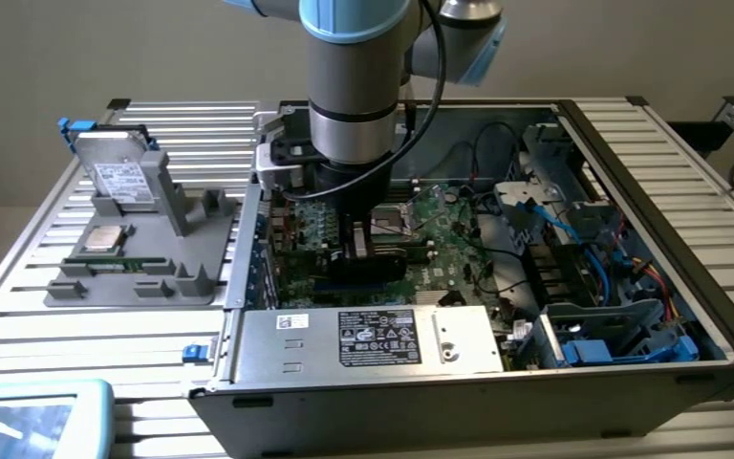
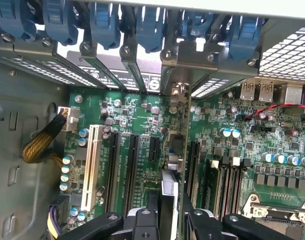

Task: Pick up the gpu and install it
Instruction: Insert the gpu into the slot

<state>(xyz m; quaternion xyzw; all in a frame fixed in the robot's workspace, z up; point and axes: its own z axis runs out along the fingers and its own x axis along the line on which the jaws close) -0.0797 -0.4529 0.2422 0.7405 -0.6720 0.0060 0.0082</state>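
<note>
Up front in the exterior view, the open computer case [image 1: 469, 406] lies on a slatted metal table [image 1: 35, 316]. A silver power supply [image 1: 367, 337] with a black label sits just inside the case's near wall. Beyond it lies the green motherboard [image 1: 450, 244], and the arm [image 1: 355, 96] reaches straight down over it.

The gripper [image 1: 370, 244] pinches the gpu [image 1: 364, 272], which stands on edge low over the board. Its dark body sits just below the jaws.

From the wrist view, the two black fingers [image 2: 142, 222] of the gripper [image 2: 170, 222] press in from either side of the gpu [image 2: 171, 185]. The card is seen edge-on as a thin strip running away from the camera. It stands over the motherboard [image 2: 137, 115], between the long black expansion slots [image 2: 112, 170] and the memory sockets [image 2: 227, 185]. A white slot [image 2: 92, 165] and a yellow-sleeved cable bundle [image 2: 40, 145] lie further to that side. The card's far end meets the row of rear slot covers beneath blue latches [image 2: 105, 22]. Whether the card is fully seated in its slot I cannot tell.

Off to the exterior view's left, beside the case, a grey fixture stand [image 1: 195, 215] holds a memory stick [image 1: 118, 263], a processor chip [image 1: 102, 239] and, farthest back, a propped-up hard drive [image 1: 125, 177].
</note>
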